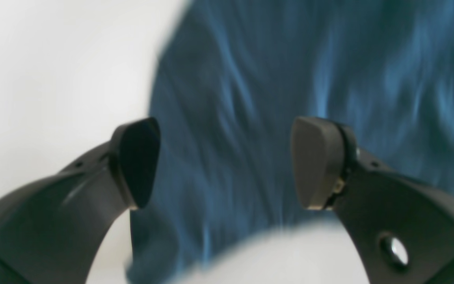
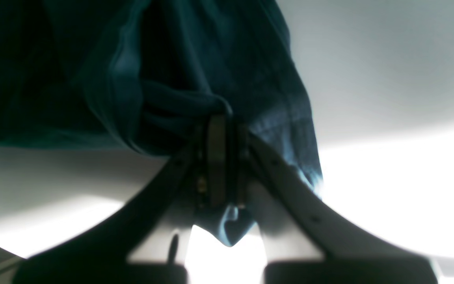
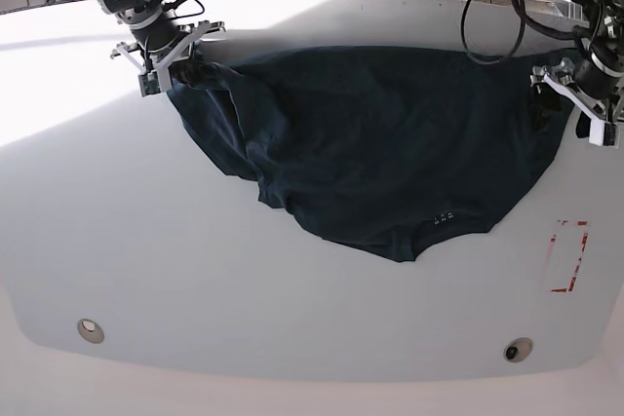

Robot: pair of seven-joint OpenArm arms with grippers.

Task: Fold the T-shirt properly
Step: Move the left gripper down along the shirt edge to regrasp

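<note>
The T-shirt (image 3: 370, 143) lies spread across my white table (image 3: 195, 270), cables behind it. My right gripper (image 2: 223, 157) pinches its far corner; my left gripper (image 1: 227, 161) gapes wide, holding nothing, at its opposite edge.

Base cam sits high at the table's (image 3: 195, 270) near edge, looking down across it. The 2 wrist cams look out along their fingers (image 1: 136, 161) (image 2: 216, 157), very close, blurred. All 3 views share the T-shirt (image 3: 380, 143) (image 1: 290, 71) (image 2: 93, 59).
</note>
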